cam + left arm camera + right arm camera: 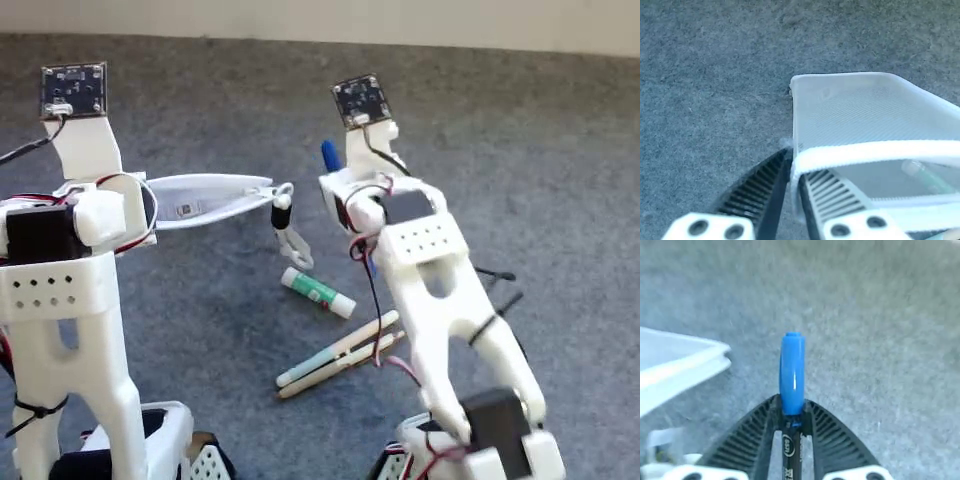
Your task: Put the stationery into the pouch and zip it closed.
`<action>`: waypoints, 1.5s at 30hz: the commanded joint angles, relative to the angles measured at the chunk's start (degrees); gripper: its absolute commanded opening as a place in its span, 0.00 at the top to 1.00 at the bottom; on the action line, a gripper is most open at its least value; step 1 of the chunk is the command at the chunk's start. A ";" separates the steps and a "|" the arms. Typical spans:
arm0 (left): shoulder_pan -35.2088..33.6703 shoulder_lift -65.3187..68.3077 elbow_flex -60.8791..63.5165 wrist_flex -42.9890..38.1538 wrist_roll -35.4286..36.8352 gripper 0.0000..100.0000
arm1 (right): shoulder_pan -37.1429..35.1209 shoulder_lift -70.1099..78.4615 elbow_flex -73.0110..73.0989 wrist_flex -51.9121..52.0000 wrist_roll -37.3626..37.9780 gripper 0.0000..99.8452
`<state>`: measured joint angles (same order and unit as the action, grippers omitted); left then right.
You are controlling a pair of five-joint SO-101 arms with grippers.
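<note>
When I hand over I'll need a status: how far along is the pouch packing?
Done: nothing is clearly inside yet. In hand: the left arm's jaws pinch the open white mesh pouch by its rim; the right arm's jaws hold a blue-capped black marker nearby. Left: the green-and-white glue stick, two pale slim pens, then zipping.
</note>
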<state>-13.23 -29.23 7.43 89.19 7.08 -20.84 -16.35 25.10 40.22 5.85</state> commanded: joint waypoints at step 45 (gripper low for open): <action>1.19 0.75 -0.13 -1.76 0.26 0.99 | -25.54 -65.89 36.00 -41.89 -7.12 0.99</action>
<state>-12.79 -29.23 7.43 88.57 7.08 -45.36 -81.58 61.58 6.46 -0.92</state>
